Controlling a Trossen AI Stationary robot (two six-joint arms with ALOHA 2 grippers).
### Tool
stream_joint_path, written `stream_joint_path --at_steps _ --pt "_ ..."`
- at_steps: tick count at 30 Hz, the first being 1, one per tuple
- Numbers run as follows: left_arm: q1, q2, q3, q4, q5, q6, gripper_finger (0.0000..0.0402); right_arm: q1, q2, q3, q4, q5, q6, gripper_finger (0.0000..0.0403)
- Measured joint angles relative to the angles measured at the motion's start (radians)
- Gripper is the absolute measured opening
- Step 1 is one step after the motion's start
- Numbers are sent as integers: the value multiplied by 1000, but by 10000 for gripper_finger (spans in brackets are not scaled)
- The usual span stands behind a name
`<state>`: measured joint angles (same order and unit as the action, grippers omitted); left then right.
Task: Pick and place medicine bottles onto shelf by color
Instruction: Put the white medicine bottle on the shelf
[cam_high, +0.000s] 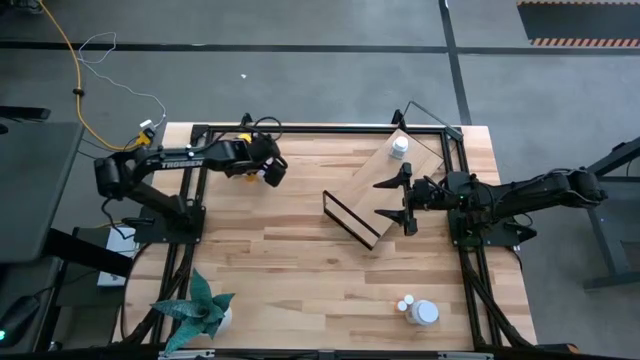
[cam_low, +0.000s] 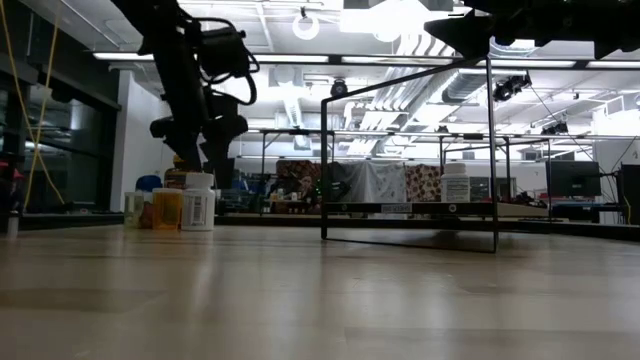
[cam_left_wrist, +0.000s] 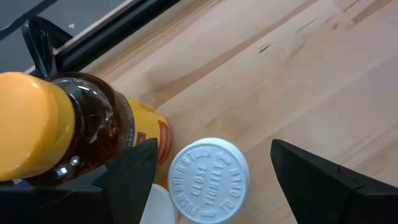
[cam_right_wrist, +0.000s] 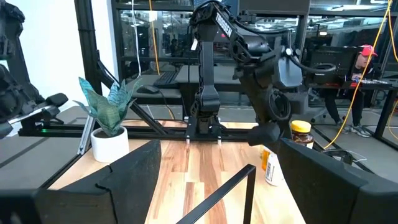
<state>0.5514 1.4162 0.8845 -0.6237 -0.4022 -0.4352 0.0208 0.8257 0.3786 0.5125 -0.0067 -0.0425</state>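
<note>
A cluster of medicine bottles (cam_high: 245, 165) stands at the table's far left. In it are an amber bottle with a yellow cap (cam_left_wrist: 56, 130) and a white-capped bottle (cam_left_wrist: 208, 180). My left gripper (cam_left_wrist: 214, 152) slants down over them, open, one finger on each side of the white cap. I see no touch. The shelf (cam_high: 385, 190), a light board in a black wire frame (cam_low: 410, 160), lies slanted mid-table. One white bottle (cam_high: 399, 147) stands on its far end. My right gripper (cam_high: 395, 197) hangs level and open beside the shelf, with nothing in it.
More white bottles (cam_high: 420, 311) stand near the table's front right corner. A potted plant (cam_high: 205, 310) is at the front left. Black frame rails (cam_high: 195, 200) run along both table sides. A person (cam_right_wrist: 364, 74) sits in the room beyond.
</note>
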Motion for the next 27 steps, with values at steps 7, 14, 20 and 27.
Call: stream_joint_path --at_steps 7,14,20,27 --pt "5 20 0 -2 -4 -7 301 0 0 0 0 0 0 312" --pt "5 20 0 -36 52 -10 301 0 0 0 0 0 0 312" --pt "5 20 0 -42 103 -11 300 0 0 0 0 0 0 312" --pt "3 20 0 -33 140 -8 300 0 0 0 0 0 0 312"
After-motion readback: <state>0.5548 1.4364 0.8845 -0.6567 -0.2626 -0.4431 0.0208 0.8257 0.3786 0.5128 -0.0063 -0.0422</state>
